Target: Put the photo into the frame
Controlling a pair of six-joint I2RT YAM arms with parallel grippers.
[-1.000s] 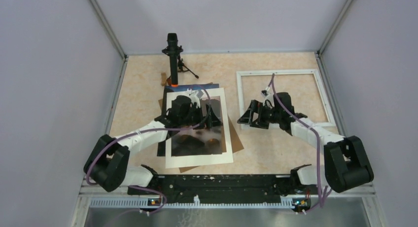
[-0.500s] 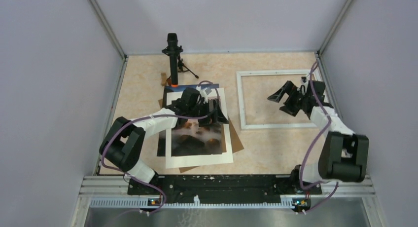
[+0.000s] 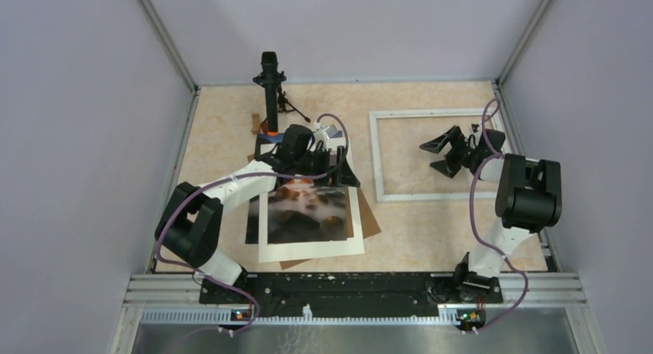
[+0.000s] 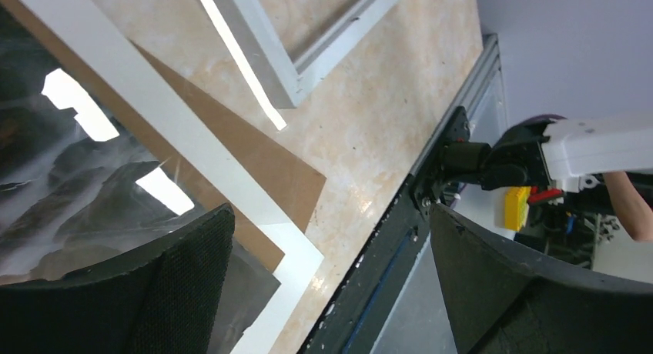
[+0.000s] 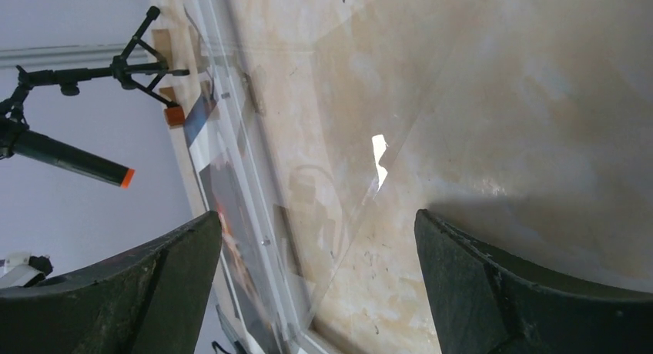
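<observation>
Beige marbled table point(image 3: 223, 131) carries all items in the top view. A black tripod-mounted device point(image 3: 269, 81) stands at upper left of centre. Below it the photo point(image 3: 308, 215) lies flat, left of centre, on a brown cardboard sheet point(image 3: 372, 220) whose edge shows along the photo's right side. The left gripper point(image 3: 343, 166) is over the photo's upper right corner, jaws wide apart with nothing between them. The frame point(image 3: 376, 154) lies flat at upper right, near the photo but not touching it, and holds no photo. The right gripper point(image 3: 437, 156) is over the frame's opening, jaws apart and gripping nothing.
</observation>
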